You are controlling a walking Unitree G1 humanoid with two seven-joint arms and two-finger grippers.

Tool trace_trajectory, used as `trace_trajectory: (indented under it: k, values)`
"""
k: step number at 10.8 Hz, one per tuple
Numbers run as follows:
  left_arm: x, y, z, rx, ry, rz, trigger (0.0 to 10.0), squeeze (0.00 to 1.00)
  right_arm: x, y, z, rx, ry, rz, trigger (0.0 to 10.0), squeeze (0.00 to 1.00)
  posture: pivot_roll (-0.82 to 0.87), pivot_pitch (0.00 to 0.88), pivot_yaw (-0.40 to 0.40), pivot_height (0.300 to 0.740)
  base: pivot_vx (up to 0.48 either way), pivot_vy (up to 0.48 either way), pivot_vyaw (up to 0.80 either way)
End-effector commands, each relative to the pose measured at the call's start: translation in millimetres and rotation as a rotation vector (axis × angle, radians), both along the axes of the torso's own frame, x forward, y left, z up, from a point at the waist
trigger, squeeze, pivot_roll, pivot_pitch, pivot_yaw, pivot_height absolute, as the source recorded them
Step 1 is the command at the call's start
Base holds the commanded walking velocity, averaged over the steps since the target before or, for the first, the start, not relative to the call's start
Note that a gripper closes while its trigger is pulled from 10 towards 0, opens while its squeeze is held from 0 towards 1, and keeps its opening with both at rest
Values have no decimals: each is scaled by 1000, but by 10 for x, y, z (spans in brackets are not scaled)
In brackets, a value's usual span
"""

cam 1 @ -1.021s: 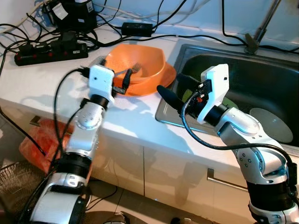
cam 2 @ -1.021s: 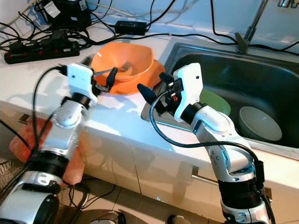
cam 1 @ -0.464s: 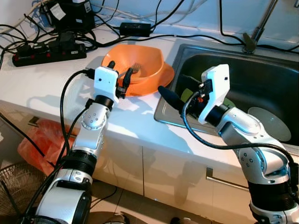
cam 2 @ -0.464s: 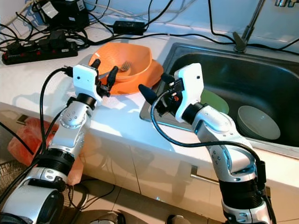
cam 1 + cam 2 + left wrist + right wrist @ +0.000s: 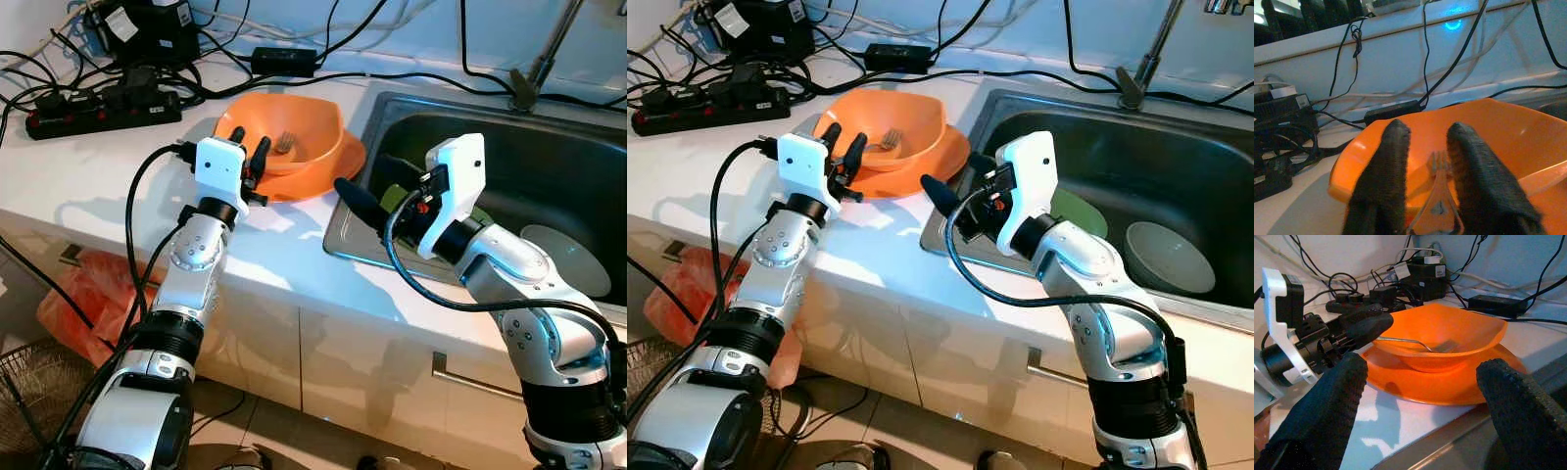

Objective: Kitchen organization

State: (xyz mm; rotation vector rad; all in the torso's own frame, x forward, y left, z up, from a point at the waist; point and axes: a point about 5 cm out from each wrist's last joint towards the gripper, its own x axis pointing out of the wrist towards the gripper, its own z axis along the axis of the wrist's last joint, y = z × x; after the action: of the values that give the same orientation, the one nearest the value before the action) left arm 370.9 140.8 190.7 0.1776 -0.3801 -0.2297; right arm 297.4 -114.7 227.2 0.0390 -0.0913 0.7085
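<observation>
Reaching for the metal fork point(image 5: 285, 144) in the orange plastic bowl point(image 5: 312, 130): left hand point(image 5: 249, 154) narrowly open, empty, straddling its handle; right hand point(image 5: 370, 188) wide open, empty. Next, probably: closing, then lifting.

You are looking down on a white counter point(image 5: 88, 176) with a steel sink point(image 5: 549, 147) set into its right part, a faucet stem point(image 5: 534, 83) rising at the sink's back edge. Directly on the counter lie an orange plate point(image 5: 328, 174) just left of the sink, carrying an orange bowl point(image 5: 294, 127), and toward the back left a black power strip point(image 5: 103, 106), a black adapter point(image 5: 286, 61), a black box point(image 5: 147, 29) and a tangle of black cables point(image 5: 220, 83). On the sink floor rest a grey dish point(image 5: 573, 259) and a green plate point(image 5: 1078, 213).
</observation>
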Motion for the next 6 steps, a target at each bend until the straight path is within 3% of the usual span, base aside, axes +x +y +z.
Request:
trace_trajectory:
  k: [1,6]
  values:
    - [18,-7,48,-4,-17,-2,0,0,-1,-20,59,3,-21,-8,10000,0,-12,101,25,740,0,0,0]
    - [26,-7,119,-9,-47,-14,0,0,16,-24,55,15,-18,-22,10000,0,-9,97,31,740,0,0,0]
